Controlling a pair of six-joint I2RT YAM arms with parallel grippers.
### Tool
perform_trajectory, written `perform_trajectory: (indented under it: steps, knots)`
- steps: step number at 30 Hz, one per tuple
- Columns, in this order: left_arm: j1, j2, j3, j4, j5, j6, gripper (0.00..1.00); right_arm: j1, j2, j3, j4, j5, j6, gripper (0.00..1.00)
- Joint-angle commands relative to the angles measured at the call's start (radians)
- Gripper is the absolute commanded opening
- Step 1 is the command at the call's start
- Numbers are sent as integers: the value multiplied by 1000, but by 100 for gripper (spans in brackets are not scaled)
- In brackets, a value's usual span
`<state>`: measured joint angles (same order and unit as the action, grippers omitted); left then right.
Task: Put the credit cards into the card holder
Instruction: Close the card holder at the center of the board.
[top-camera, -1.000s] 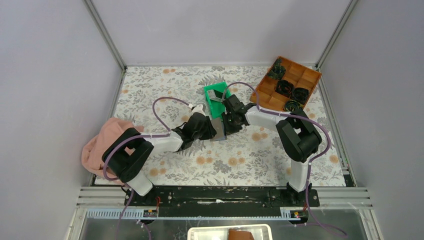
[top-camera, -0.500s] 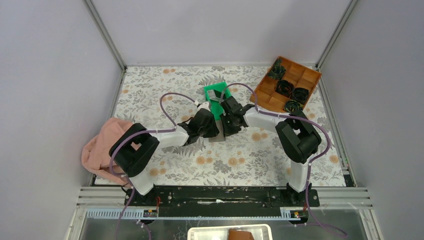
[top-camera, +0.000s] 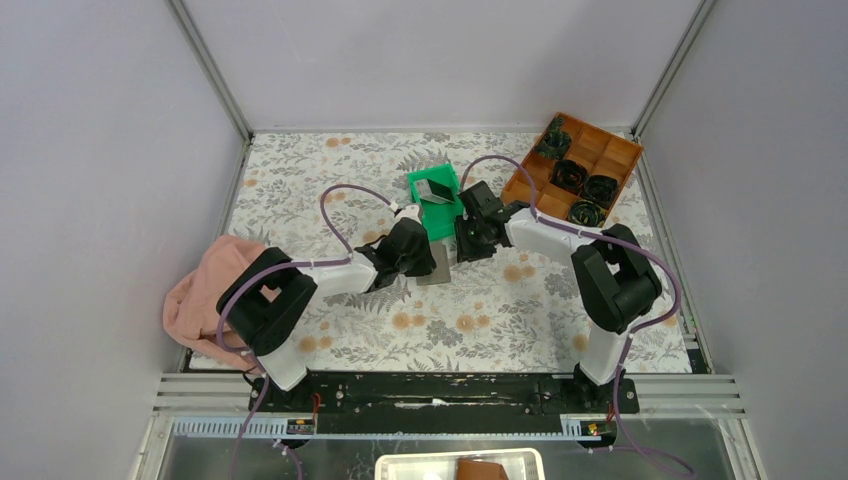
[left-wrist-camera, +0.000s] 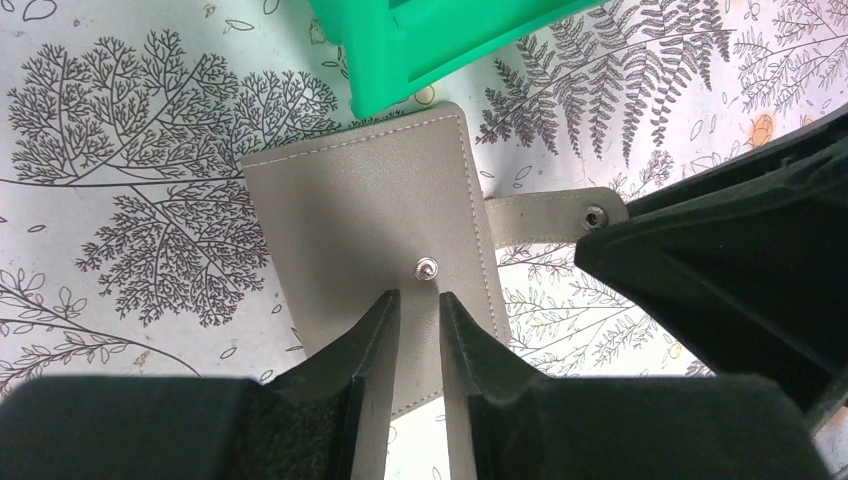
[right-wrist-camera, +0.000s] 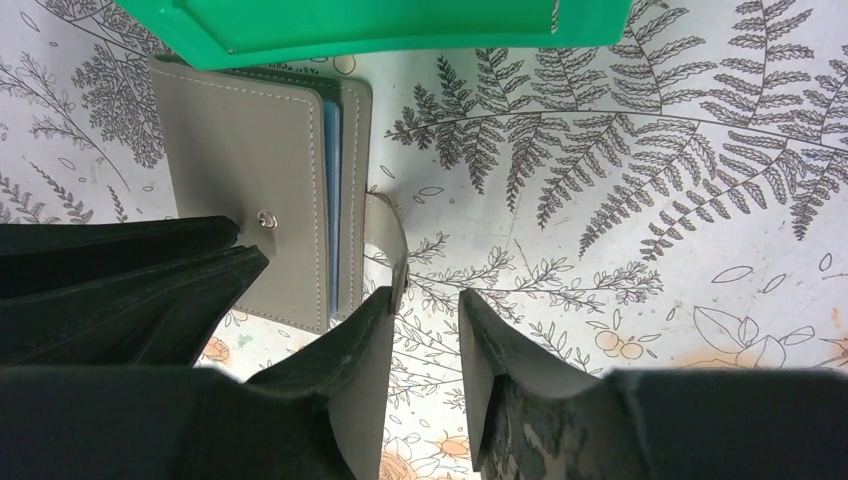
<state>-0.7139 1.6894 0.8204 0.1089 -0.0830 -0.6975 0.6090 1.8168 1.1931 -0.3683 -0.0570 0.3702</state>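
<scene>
The holder (left-wrist-camera: 370, 220) lies shut on the table (top-camera: 330, 190), just near of the bin (top-camera: 440, 215) that keeps a card (top-camera: 434, 189). Our left gripper (left-wrist-camera: 418, 300), jaws a slit apart and empty, seems to pin it. Our right gripper (right-wrist-camera: 425, 295), open, hangs by the loose strap (right-wrist-camera: 385, 235), drawing away after letting it go.

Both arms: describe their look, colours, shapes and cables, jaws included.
The left arm and right arm match: white link shells between bulky black joint housings, mounted on a black base rail. A mauve cable loops loosely along each. The jaws are matte black tapering wedges with flat inner faces. No markings show.
</scene>
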Motion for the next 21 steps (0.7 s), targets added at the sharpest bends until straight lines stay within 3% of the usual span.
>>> perform_trajectory:
  steps: [1,12,21]
  knots:
    - [-9,1,-7,-40,3,43,26,-26,-41,-14,27,-29,32,38]
    - [-10,25,1,-52,17,88,18,-63,-94,-84,130,-90,94,39]
    - [-9,17,-2,-51,12,95,17,-64,-163,-123,104,-88,115,39]
